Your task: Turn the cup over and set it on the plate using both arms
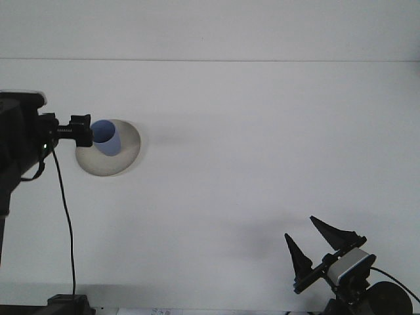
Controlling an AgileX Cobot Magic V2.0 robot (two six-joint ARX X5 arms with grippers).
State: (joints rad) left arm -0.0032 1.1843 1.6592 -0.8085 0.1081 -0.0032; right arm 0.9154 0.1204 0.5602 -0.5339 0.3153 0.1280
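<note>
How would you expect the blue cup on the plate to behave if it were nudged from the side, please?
The blue cup looks small and thin-walled, so probably light and easily shifted. It stands taller than wide and seems slightly tilted, so it may tip rather than slide. Once over, its round body would likely roll on the shallow plate.

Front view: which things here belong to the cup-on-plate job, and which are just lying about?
Part of the job:
- blue cup, sitting on the plate
- plate
- left gripper, right beside the cup
- right gripper, open and parked low, away from both

Just there:
- white table
- black cable hanging from the left arm
</note>
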